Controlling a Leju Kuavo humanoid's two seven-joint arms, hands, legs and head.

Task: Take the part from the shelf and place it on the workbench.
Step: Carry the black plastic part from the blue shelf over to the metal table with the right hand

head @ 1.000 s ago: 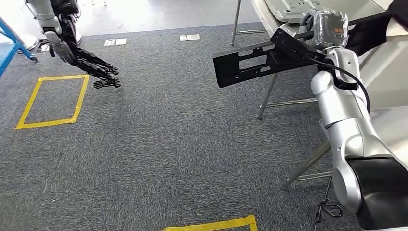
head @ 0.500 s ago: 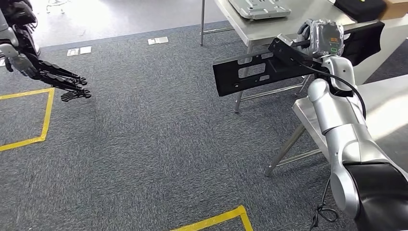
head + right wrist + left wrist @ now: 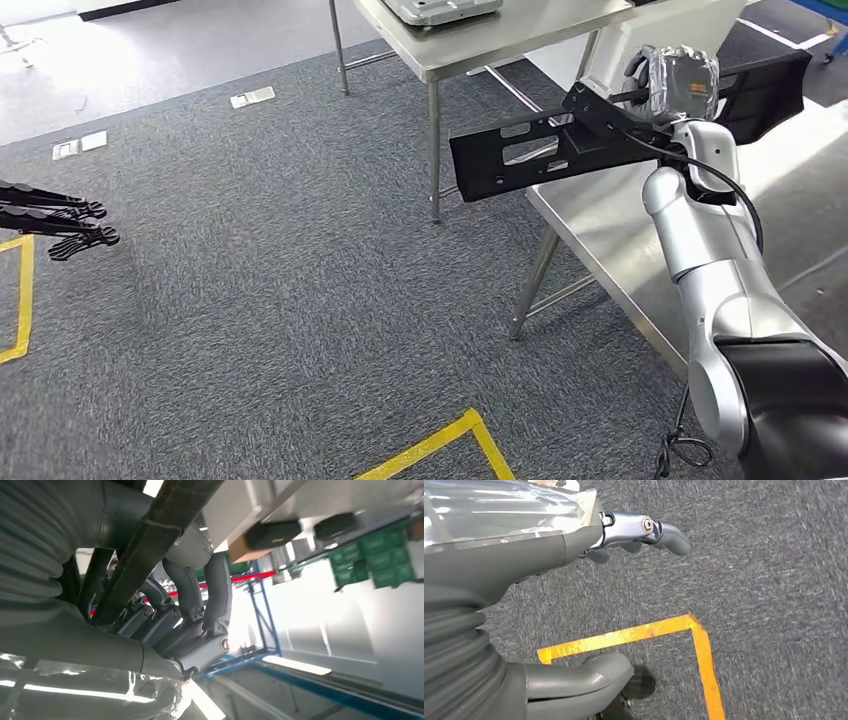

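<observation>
The right hand (image 3: pixel 668 85) grips the long black part (image 3: pixel 560 152) level beside the steel workbench (image 3: pixel 600 215), while the left hand (image 3: pixel 55 222) hangs open with fingers spread above the carpet (image 3: pixel 300 280).

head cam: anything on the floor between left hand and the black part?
Yellow tape marks the grey carpet near the left hand, which is itself out of the head view.

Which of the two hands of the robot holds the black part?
The right hand grips the long black part. The left hand holds nothing, its fingers straight above the carpet.
</observation>
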